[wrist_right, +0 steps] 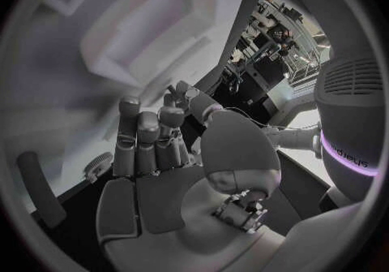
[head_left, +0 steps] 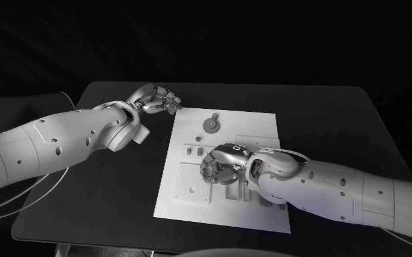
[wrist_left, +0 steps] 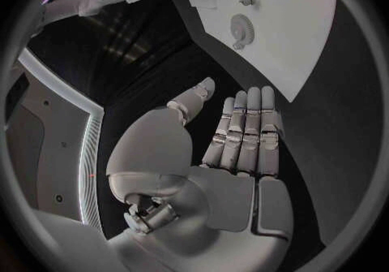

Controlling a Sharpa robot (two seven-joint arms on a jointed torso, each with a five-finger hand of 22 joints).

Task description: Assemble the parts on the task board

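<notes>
Head view: task board (head_left: 258, 127) lengthwise away.

Task board (head_left: 249, 129): white rectangular plate lying flat at centre frame in the head view, long axis running from upper centre to the lower edge. Round gear-like part (head_left: 210, 125) sits on its upper portion. Small raised parts (head_left: 190, 148) lie at its left-centre.
</notes>
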